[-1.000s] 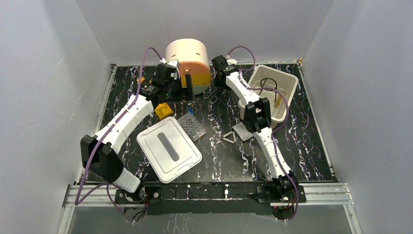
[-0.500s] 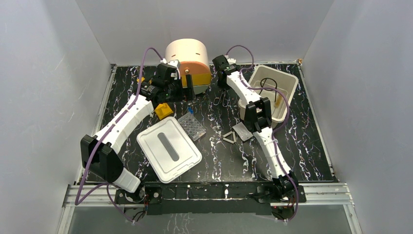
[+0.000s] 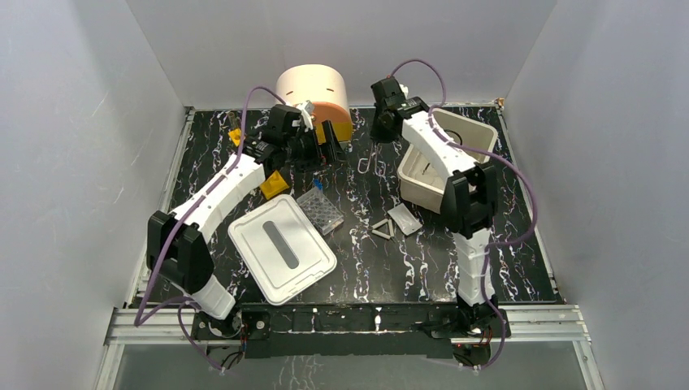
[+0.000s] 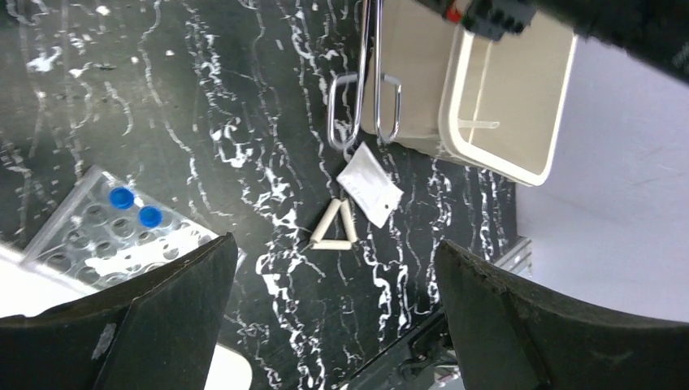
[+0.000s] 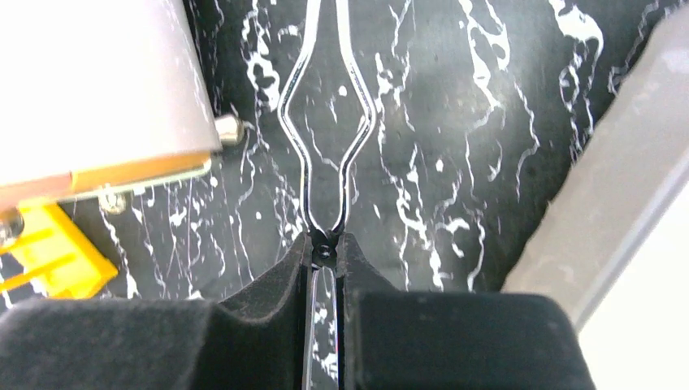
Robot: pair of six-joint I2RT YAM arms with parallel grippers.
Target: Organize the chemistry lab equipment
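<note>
My right gripper (image 3: 380, 134) (image 5: 325, 244) is shut on the pivot of scissor-shaped metal tongs (image 5: 327, 122), which hang above the table (image 3: 367, 162) between the drawer unit and the bin; their loop handles show in the left wrist view (image 4: 366, 106). My left gripper (image 3: 323, 145) (image 4: 333, 325) is open and empty, held above the table by the drawer unit. A white triangle (image 3: 383, 228) (image 4: 335, 231) and a clear slide (image 3: 404, 218) (image 4: 370, 184) lie mid-table. A clear well plate (image 3: 320, 210) (image 4: 106, 231) holds two blue caps. A yellow rack (image 3: 274, 184) (image 5: 49, 252) sits under the left arm.
The white bin (image 3: 447, 158) (image 4: 496, 89) stands at the back right. Its grey-slotted lid (image 3: 281, 247) lies at the front left. The round peach-orange drawer unit (image 3: 313, 93) (image 5: 97, 89) stands at the back centre. A small yellow piece (image 3: 236, 136) lies at the back left.
My right gripper took the tongs off the table and carried them up. My left arm reached a little further right.
</note>
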